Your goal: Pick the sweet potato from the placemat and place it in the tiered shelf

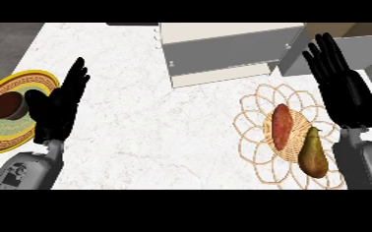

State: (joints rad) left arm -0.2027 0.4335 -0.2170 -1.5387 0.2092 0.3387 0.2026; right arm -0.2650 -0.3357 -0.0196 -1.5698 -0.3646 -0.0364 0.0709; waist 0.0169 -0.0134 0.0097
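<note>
Lying mid-placemat [256, 128], sweet potato [282, 126] just left of pear [312, 153].

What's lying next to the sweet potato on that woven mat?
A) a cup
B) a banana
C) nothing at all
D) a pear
D: a brownish-green pear lies just right of the reddish sweet potato on the woven placemat, near the robot's open right hand.
</note>
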